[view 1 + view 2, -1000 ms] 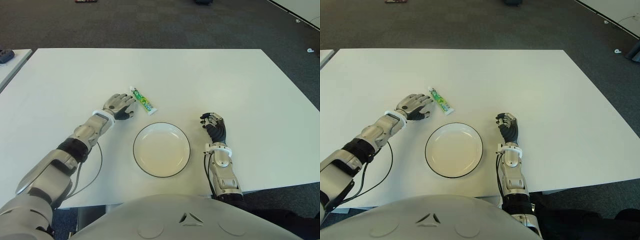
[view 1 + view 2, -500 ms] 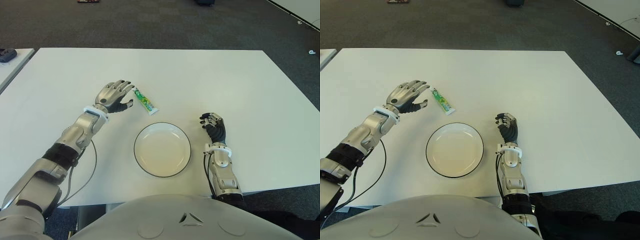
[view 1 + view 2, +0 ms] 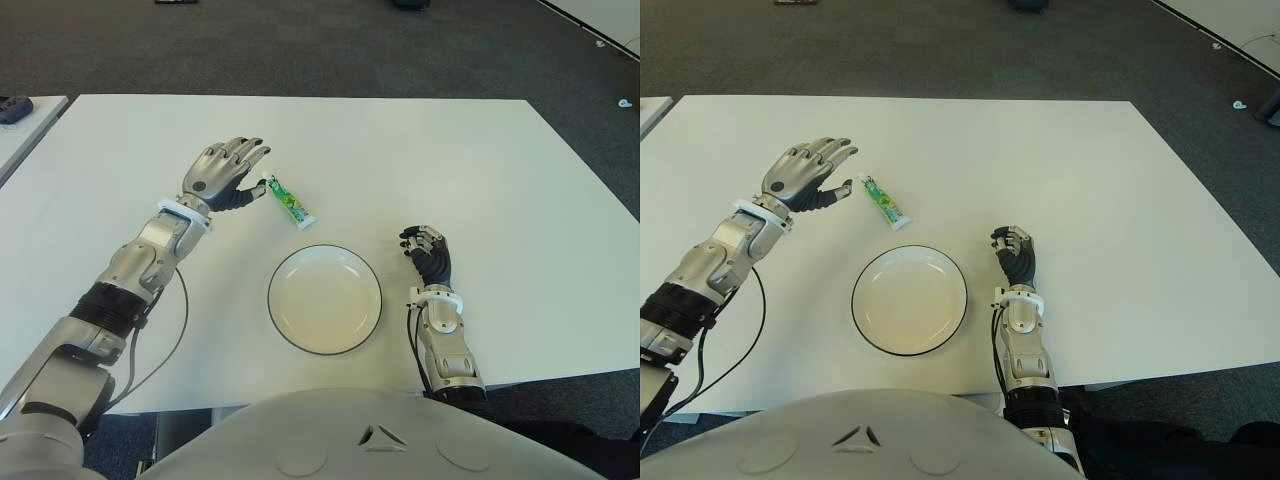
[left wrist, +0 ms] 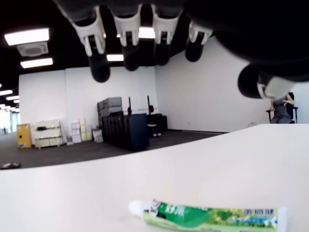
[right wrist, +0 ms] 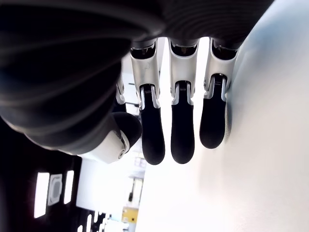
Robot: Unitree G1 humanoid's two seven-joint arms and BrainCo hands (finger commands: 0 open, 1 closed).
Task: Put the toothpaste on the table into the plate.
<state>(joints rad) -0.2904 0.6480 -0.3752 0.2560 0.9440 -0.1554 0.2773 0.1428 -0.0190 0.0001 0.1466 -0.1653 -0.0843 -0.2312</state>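
Observation:
A small green and white toothpaste tube (image 3: 288,204) lies flat on the white table (image 3: 430,150), just beyond the plate's far-left rim. In the left wrist view the toothpaste tube (image 4: 207,217) shows below the spread fingers, apart from them. My left hand (image 3: 226,172) hovers open just left of the tube's cap end, raised off the table and holding nothing. The white plate (image 3: 324,298) with a dark rim sits in front of me with nothing in it. To the right of the plate shows my right hand (image 3: 428,255), fingers relaxed and holding nothing.
A dark carpeted floor (image 3: 300,45) lies beyond the far table edge. A second table's corner (image 3: 20,115) with a dark object on it shows at the far left. A cable (image 3: 165,345) loops beside my left forearm.
My left hand has lifted off the table, rising beside the tube's cap end with fingers spreading. The tube, the plate and the right hand have not moved.

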